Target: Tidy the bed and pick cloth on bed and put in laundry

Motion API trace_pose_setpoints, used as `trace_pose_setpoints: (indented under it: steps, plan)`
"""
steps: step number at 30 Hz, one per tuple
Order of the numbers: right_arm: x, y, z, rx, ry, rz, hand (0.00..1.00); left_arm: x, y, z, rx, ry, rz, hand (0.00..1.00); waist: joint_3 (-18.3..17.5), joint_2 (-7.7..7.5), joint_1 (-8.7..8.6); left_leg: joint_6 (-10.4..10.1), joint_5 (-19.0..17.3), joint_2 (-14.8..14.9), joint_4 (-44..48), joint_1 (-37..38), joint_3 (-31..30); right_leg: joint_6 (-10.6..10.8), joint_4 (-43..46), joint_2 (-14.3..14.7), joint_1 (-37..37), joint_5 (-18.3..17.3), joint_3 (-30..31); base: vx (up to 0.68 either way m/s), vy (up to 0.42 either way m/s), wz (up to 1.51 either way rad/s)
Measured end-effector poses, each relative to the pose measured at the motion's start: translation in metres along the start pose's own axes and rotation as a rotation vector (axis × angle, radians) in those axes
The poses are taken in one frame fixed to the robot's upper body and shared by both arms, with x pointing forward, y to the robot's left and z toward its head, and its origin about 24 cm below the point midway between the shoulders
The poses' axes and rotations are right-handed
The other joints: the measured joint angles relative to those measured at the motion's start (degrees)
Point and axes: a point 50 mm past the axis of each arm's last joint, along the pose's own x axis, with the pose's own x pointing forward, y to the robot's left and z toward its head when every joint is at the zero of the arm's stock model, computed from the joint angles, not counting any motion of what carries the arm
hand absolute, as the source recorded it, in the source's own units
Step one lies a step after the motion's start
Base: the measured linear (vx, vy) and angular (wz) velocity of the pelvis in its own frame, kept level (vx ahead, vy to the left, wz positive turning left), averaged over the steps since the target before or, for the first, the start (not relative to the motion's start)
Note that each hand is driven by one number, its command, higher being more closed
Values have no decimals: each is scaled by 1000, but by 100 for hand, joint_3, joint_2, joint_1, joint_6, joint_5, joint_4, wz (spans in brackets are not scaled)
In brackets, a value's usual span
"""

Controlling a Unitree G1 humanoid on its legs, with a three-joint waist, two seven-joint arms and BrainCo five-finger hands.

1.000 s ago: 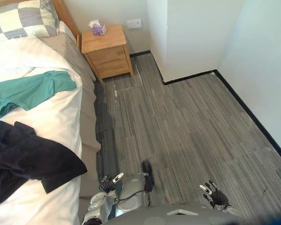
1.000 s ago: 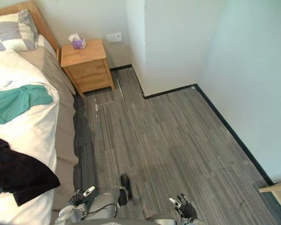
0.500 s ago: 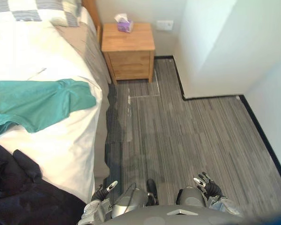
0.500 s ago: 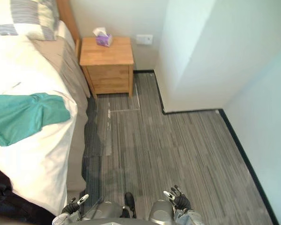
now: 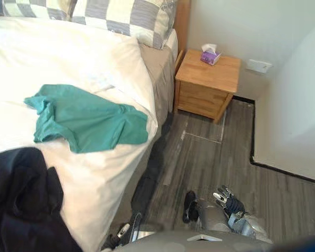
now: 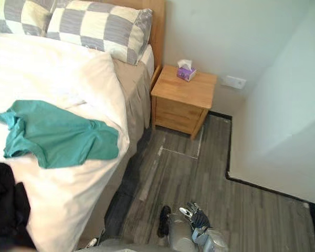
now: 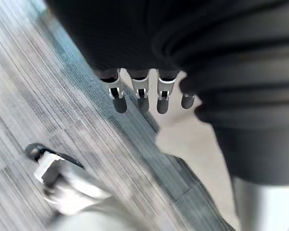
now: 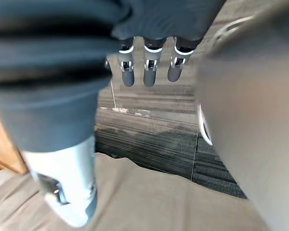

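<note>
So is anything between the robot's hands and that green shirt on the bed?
Nothing visible. The shirt lies uncovered on the duvet; the left hand and right hand hang open over the floor by the bed. A black cloth lies apart.

A purple tissue box (image 5: 209,55) sits on the wooden nightstand (image 5: 206,86).

Looks down on a white-covered bed (image 5: 58,52).
Shows teal cloth (image 5: 86,118) spread flat near its edge, black cloth (image 5: 21,199) bunched nearer; checked pillows (image 5: 126,18) at the head, nightstand (image 5: 207,84) with tissue box (image 5: 210,55) beside; right hand (image 5: 232,206) low, fingers (image 5: 220,196) loose.
</note>
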Motion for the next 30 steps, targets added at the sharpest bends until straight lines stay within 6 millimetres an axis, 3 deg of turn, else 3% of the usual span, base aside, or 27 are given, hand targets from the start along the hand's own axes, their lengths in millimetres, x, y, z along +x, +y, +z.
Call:
trace_pose_setpoints:
  steps: [2,4,6,7,8,9,10,12,13,15,16,17,20,23,25,26,27,28,29,30]
  plan:
    - [-4,-4,-11,38,28,-26,0,1,-2,4,12,-12,-7,0,56,-69,-12,-42,-219,259,-391,-109,220,95,-366,-47,641,-44,31,470,-112,-5]
    - [-7,-8,-13,57,25,-44,0,2,-7,9,15,-31,-25,0,80,-130,-19,-135,-258,216,-1457,-184,208,221,-545,-201,954,-140,62,299,-24,1]
    - [-11,-13,-18,78,30,-65,0,3,-11,15,39,-47,-37,0,90,-137,-34,-249,79,90,-2919,-287,210,321,-659,-339,1089,-312,59,299,14,14]
    - [-13,-15,-20,93,28,-80,0,3,-10,13,42,-39,-35,0,90,-113,-21,-258,584,67,-3857,-386,213,418,-781,-358,1236,-406,46,316,54,12]
    - [-14,-16,-21,94,33,-84,0,3,-10,12,51,-36,-32,0,106,-134,2,-254,1013,91,-4057,-399,227,479,-860,-368,1355,-441,77,346,68,1]
    - [-15,-16,-23,93,36,-85,0,2,-7,8,64,-24,-25,0,103,-142,39,-259,1212,88,-4148,-327,256,552,-912,-370,1421,-481,105,374,98,-10]
    - [-17,-18,-24,91,35,-93,0,1,-3,2,81,0,-22,0,106,-152,110,-119,1517,84,-4286,-197,388,665,-958,-378,1522,-549,186,366,109,-14]
    - [-15,-15,-24,84,33,-85,0,1,1,0,99,17,-23,0,113,-224,205,210,1350,58,-4130,-160,579,828,-1044,-430,1582,-596,317,332,92,-18]
    - [-10,-6,-22,82,27,-63,0,0,9,-2,126,49,-12,0,119,-334,222,328,1217,18,-4088,-140,673,978,-928,-520,1549,-634,323,317,44,-39]
    - [-3,4,-15,81,8,-33,0,-3,17,-17,167,116,10,0,112,-398,243,371,1125,-18,-4305,78,892,1394,266,-720,1021,-907,396,336,45,-59]
    - [0,6,-10,74,-12,-23,0,-6,23,-28,172,156,35,0,117,-404,233,416,1153,-31,-4474,340,1041,1515,1638,-951,437,-952,290,284,45,-51]
    - [1,5,-3,65,-44,-28,0,-8,25,-36,187,187,46,0,165,-449,194,480,1111,-42,-4533,675,1097,1551,2695,-1243,88,-1008,54,338,22,-32]
    - [3,8,-1,59,-54,-18,0,-9,30,-37,231,184,58,0,189,-477,159,451,1071,90,-4597,1155,979,1444,3109,-1553,-45,-1252,-346,246,-80,28]
    - [4,14,-2,64,-67,-7,0,-4,34,-16,203,103,76,0,188,-542,131,142,994,365,-4597,1249,462,1454,1824,-1601,-38,-1130,-351,215,-312,87]
    - [5,20,-4,64,-66,6,0,-2,38,4,188,27,83,0,266,-747,126,-153,948,380,-4637,1205,-20,1394,109,-1649,123,-475,369,102,-424,89]
    - [5,22,-7,65,-61,6,0,-2,41,8,189,6,84,0,271,-845,134,-217,910,332,-4644,1184,-182,1399,-235,-1712,211,-433,629,64,-491,108]
    - [3,19,-11,75,-52,-10,0,-2,46,15,188,-17,89,0,261,-978,122,-449,951,310,-4784,1212,-488,1715,-300,-1672,324,-27,718,66,-483,122]
    - [0,12,-13,79,-49,-36,0,-1,37,11,174,-16,69,0,252,-783,93,-573,1011,415,-4727,1216,-795,1662,-169,-1479,410,-214,650,129,-524,145]
    - [-3,5,-12,54,-43,-50,0,-1,26,8,147,-23,43,0,240,-495,108,-620,935,704,-4691,1117,-973,1539,-2,-1099,465,-512,754,146,-456,114]
    - [-2,5,-10,48,-46,-44,0,-1,24,6,143,-23,39,0,244,-452,119,-702,968,758,-4733,1116,-1096,1450,88,-965,475,-594,833,128,-354,90]
